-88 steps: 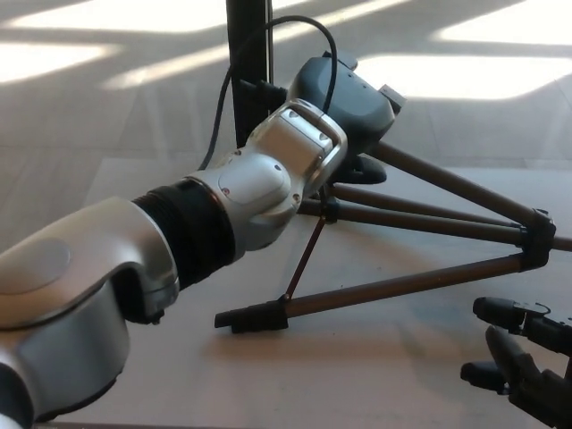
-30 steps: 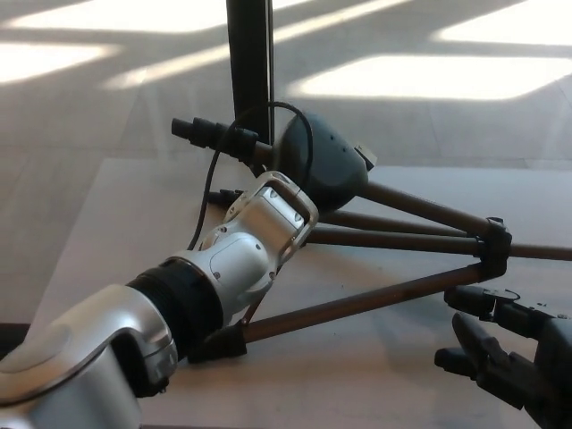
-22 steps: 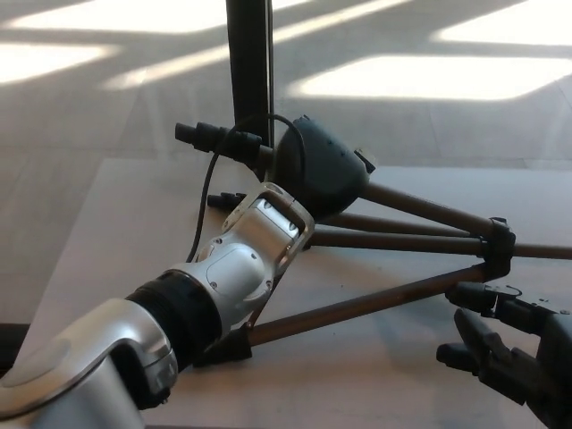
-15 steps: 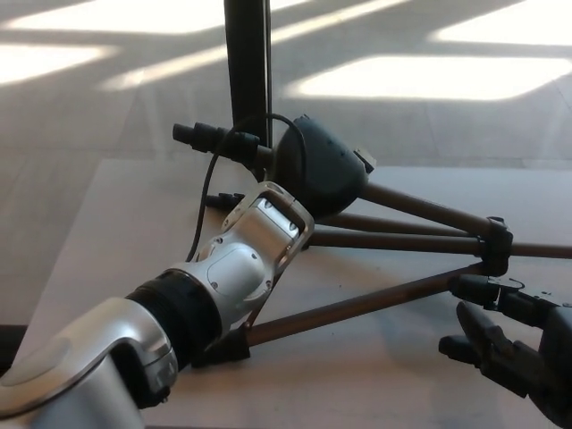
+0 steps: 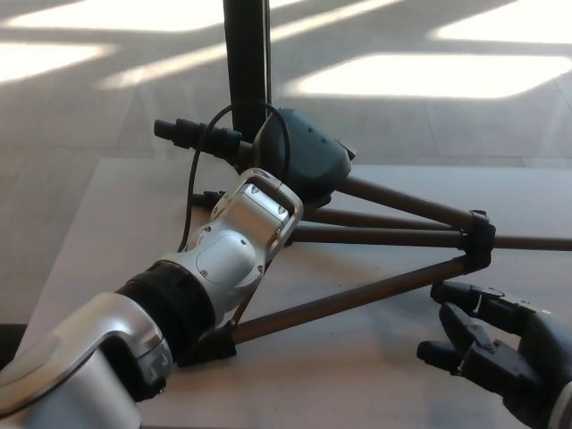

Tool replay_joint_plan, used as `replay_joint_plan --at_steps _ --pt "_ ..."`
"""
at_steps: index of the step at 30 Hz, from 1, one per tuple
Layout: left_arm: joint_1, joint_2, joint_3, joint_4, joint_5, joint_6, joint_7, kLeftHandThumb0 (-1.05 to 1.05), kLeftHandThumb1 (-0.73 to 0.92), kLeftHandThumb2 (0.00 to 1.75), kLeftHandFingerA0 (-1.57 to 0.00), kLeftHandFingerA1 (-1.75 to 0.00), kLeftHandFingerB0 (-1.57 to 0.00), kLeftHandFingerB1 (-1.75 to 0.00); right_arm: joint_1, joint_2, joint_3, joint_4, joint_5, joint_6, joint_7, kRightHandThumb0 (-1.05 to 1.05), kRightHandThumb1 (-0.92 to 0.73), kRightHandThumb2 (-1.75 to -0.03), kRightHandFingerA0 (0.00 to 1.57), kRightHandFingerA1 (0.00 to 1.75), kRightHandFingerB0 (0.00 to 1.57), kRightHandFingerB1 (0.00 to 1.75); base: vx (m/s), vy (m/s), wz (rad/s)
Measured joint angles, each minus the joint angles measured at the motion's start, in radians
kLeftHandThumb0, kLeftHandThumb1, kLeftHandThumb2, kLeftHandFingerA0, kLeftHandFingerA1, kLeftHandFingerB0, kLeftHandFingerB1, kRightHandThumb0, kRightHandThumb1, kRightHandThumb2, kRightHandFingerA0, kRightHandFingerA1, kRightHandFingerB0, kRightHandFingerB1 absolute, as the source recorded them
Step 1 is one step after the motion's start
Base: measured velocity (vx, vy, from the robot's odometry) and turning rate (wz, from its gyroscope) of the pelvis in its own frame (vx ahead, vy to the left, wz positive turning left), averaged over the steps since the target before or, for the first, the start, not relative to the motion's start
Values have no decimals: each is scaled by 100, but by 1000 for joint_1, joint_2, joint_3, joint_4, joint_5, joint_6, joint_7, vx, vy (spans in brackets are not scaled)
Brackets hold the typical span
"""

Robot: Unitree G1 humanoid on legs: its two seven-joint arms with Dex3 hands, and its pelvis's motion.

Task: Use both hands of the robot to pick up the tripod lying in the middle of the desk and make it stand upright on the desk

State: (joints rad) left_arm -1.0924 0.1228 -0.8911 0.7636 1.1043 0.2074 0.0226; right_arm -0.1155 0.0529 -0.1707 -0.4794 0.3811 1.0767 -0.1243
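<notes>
Two hands: both robot hands are working on one tripod (image 5: 384,234).
Left hand (image 5: 299,170): it is wrapped around one leg of the tripod, near its foot, and holds it up off the desk (image 5: 116,206).
Tripod: the foot of one leg sticks out past the left hand, up in the air. Its legs run away from that hand toward the right hand.
Near leg (image 5: 340,302): its foot (image 5: 207,344) rests on the desk, just under the left arm.
Right hand (image 5: 487,344): its fingers are spread and it holds nothing. It waits just below the black leg clamp (image 5: 479,239), not touching it that I can see.
Next job: I think the right hand must lift the top end so the tripod can stand.
Black pole (image 5: 247,71): it stands right behind the left hand.
</notes>
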Motion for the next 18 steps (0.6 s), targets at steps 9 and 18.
replay_joint_plan --at_steps 9,18 --pt "0 2 24 -6 -5 -1 -20 -40 52 99 -118 -132 -85 -104 -63 156 -82 104 -4 87 -104 -35 -55 -55 46 86 65 82 0 0 0" --pt "0 -3 41 -14 -8 -1 -37 -38 53 100 -118 -131 -88 -106 -136 170 -94 221 -3 55 -180 -51 -60 -57 9 76 23 54 0 0 0"
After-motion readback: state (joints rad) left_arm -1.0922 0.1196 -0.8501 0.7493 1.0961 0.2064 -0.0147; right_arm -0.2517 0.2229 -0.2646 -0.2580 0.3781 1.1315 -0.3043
